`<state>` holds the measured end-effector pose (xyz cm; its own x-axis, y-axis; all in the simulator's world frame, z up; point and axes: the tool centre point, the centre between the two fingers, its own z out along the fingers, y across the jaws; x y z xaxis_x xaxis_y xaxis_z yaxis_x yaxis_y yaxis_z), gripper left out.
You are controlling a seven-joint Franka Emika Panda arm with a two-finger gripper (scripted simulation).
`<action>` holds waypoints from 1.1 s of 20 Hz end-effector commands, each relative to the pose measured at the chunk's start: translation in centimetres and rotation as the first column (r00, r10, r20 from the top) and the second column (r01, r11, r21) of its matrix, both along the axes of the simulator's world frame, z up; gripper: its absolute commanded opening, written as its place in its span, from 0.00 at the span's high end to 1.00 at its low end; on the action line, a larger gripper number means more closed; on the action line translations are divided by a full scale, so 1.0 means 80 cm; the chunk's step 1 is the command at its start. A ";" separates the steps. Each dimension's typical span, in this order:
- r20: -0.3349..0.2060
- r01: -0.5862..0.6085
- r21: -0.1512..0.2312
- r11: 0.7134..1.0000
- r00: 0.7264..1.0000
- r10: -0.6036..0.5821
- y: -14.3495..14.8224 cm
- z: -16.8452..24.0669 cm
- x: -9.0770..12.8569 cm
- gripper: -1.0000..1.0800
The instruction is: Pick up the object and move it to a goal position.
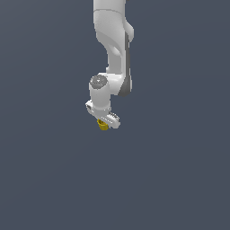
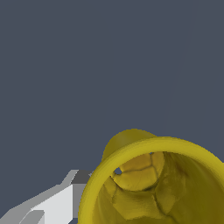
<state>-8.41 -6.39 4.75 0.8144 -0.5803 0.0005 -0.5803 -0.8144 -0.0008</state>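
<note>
In the exterior view the white arm reaches down from the top, and my gripper [image 1: 104,123] sits at its lower end. The object [image 1: 103,126], a tiny yellow cup-like piece, shows just under the fingertips, with the gripper shut on it. In the wrist view the object [image 2: 131,144] fills the lower right very close to the camera, its open rim and darker, rough hollow turned toward the lens. One grey-white finger [image 2: 57,203] lies against its outer wall. The other finger is hidden behind the cup.
A plain dark blue-grey surface [image 1: 179,179] fills the rest of both views. No other objects, edges or markers show.
</note>
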 end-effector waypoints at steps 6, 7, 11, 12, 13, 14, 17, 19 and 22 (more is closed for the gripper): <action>0.000 0.000 0.000 1.000 1.000 0.000 0.001 0.001 0.001 1.00; 0.000 0.000 0.000 1.000 1.000 0.000 0.003 0.001 0.001 1.00; 0.000 0.000 0.000 1.000 1.000 0.000 0.018 0.006 0.005 1.00; 0.000 0.000 0.000 1.000 1.000 0.000 0.024 0.008 0.007 1.00; 0.000 0.000 0.000 1.000 1.000 0.000 0.030 0.010 0.008 1.00; 0.000 0.000 0.000 1.000 1.000 0.000 0.037 0.013 0.010 1.00; 0.000 0.001 0.000 1.000 1.000 -0.001 0.064 0.021 0.017 1.00; 0.000 0.001 0.000 1.000 1.000 -0.001 0.085 0.029 0.023 1.00; 0.000 0.001 -0.001 1.000 1.000 -0.001 0.123 0.042 0.034 1.00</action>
<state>-6.12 1.86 7.49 0.8137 -0.5813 -0.0002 -0.5813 -0.8137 0.0007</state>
